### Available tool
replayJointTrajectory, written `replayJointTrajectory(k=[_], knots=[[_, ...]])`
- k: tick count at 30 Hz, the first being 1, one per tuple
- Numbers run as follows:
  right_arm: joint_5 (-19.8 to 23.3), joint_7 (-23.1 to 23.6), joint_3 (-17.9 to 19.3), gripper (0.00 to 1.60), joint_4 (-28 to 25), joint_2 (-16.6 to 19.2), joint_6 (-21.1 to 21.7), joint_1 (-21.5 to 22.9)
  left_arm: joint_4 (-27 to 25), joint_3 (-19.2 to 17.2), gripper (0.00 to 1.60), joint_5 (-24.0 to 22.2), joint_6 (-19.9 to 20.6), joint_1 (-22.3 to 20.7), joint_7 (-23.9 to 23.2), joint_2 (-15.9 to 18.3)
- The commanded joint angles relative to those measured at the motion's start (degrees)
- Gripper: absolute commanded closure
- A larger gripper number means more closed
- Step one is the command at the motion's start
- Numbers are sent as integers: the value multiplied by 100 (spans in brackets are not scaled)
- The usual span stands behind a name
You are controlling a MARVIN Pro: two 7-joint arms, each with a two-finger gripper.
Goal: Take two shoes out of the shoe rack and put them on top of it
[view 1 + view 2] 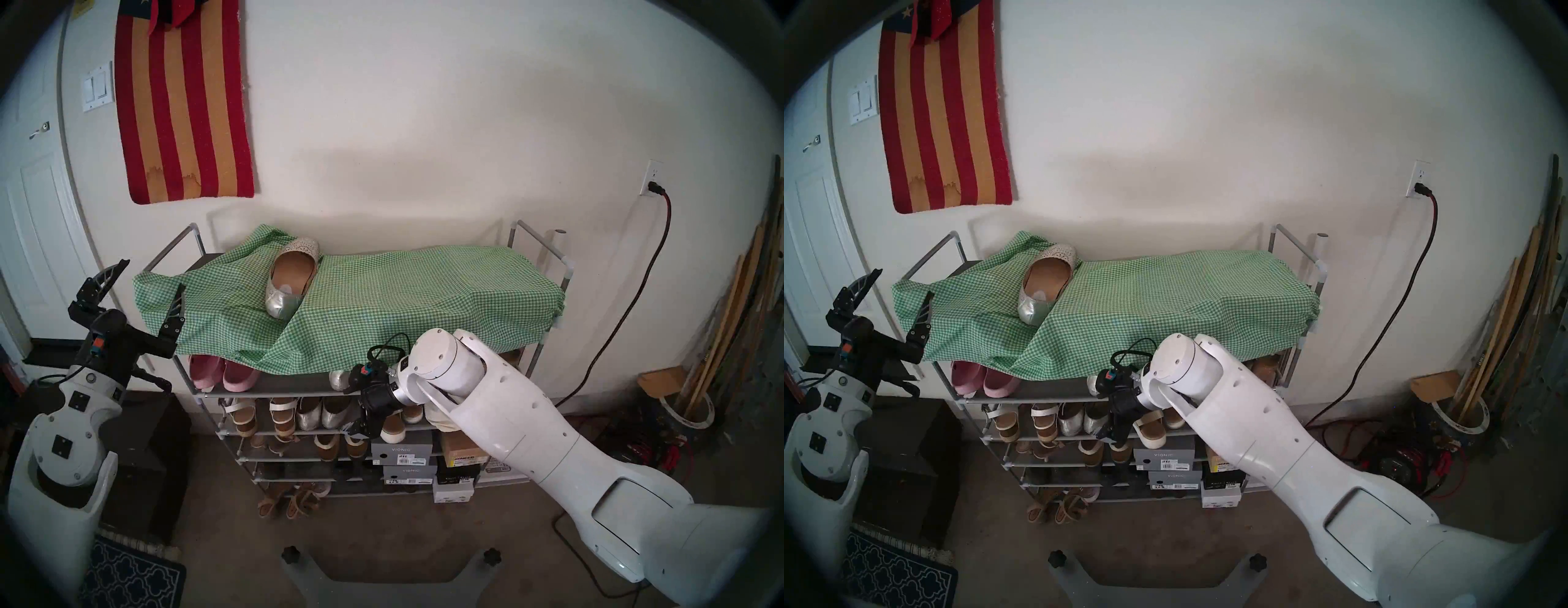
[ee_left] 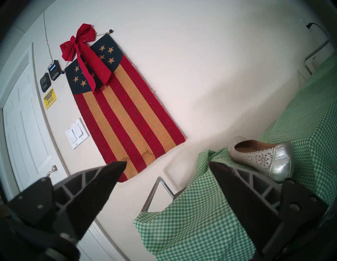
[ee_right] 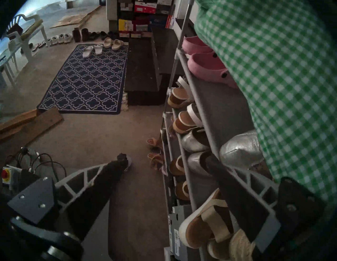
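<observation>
One perforated silver shoe [image 1: 292, 276] [image 1: 1045, 288] [image 2: 262, 156] lies on the green checked cloth [image 1: 382, 297] that covers the top of the shoe rack [image 1: 275, 392], toward its left end. A second silver shoe [image 1: 337, 379] [image 3: 240, 147] sits on the tier below, heel outward, half hidden under the hanging cloth. My left gripper [image 1: 150, 276] [image 2: 167, 164] is open and empty, at the rack's top left corner, left of the first shoe. My right gripper [image 1: 358, 426] [image 3: 166, 159] hangs open in front of the rack, just below and in front of the second shoe, holding nothing.
Pink slip-ons [image 1: 225, 371] share the second tier at the left. Plain silver flats [image 1: 320, 414] and sandals fill the third tier; shoe boxes [image 1: 401, 454] sit lower right. A dark cabinet [image 1: 144, 446] stands left of the rack; planks [image 1: 746, 322] lean at the far right.
</observation>
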Motion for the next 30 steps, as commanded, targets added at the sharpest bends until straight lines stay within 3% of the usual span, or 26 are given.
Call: replayJointTrajectory(k=[1, 8, 12, 20, 30], knots=[[-68, -278, -26, 0, 698, -623, -281, 413, -26, -7, 0, 14, 7, -11, 2, 13], [-199, -386, -127, 0, 1589, -985, -580, 800, -26, -7, 0, 15, 7, -12, 0, 11], [-256, -456, -150, 0, 1732, -1032, -631, 836, -27, -7, 0, 16, 9, -12, -1, 10], [-290, -721, -85, 0, 2611, -1301, -1069, 1048, -28, -7, 0, 18, 12, -13, -2, 8], [-162, -604, 163, 0, 2812, -1303, -1228, 1261, -27, -8, 0, 18, 9, -14, -4, 7]])
